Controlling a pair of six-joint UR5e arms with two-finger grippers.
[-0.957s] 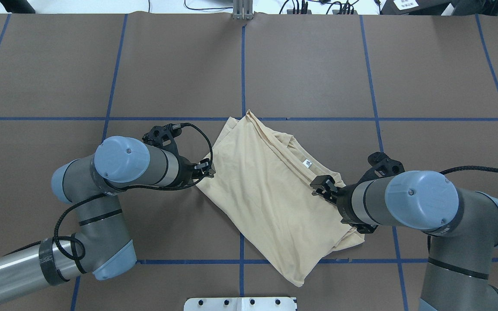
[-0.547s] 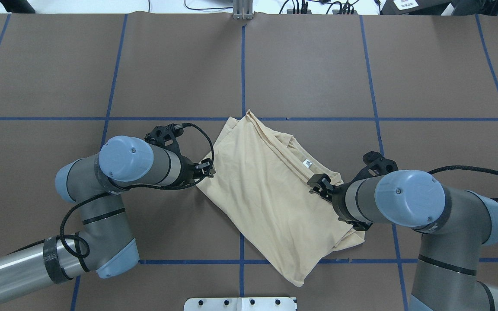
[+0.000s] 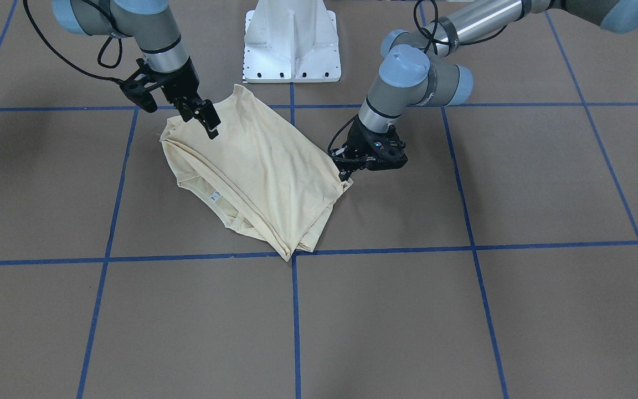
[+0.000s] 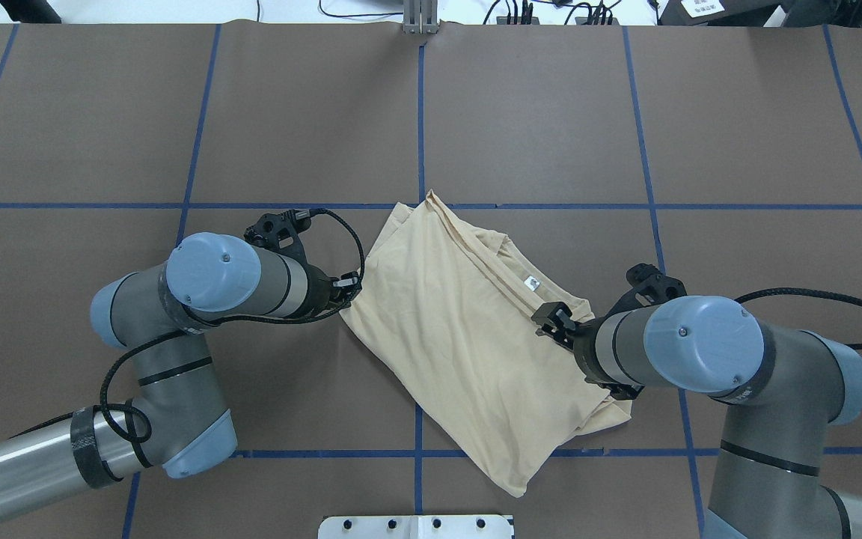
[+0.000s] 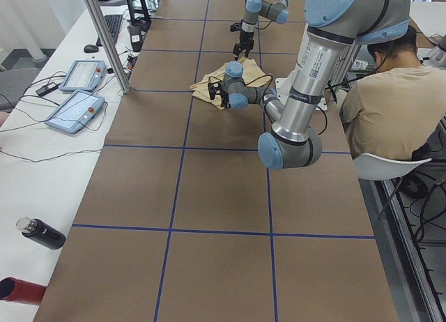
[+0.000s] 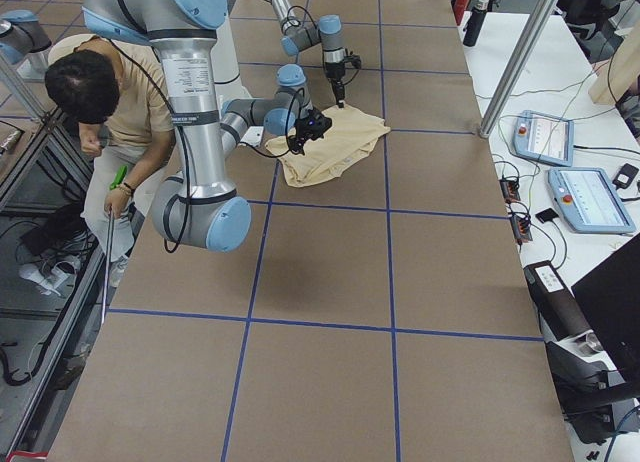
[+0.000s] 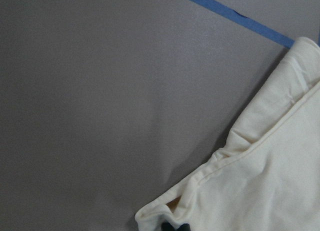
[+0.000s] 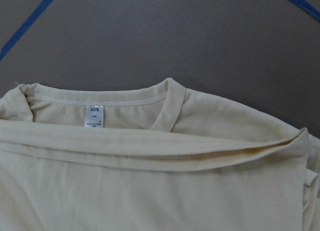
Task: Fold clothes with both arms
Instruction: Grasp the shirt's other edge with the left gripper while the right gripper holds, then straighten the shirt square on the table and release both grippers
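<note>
The left gripper (image 3: 346,172) sits low at the right edge of the T-shirt (image 3: 263,172) in the front-facing view, its tip against the hemmed corner. Its wrist camera shows only a dark tip at the bottom edge, beside a slightly lifted hem. I cannot tell whether the fingers are clamped on the cloth or merely next to it.

The right gripper (image 3: 211,126) points down over the shirt's upper left part in the same view. Its fingers are spread. Its wrist camera looks onto the round neckline and the small white neck label (image 8: 94,116), with folded layers across the lower frame.

The shirt lies folded into a slanted oblong at the middle of the brown table (image 3: 463,310). Its lowest point rests on a crossing of the blue tape lines (image 3: 407,247). The white pedestal (image 3: 291,50) stands at top centre.
</note>
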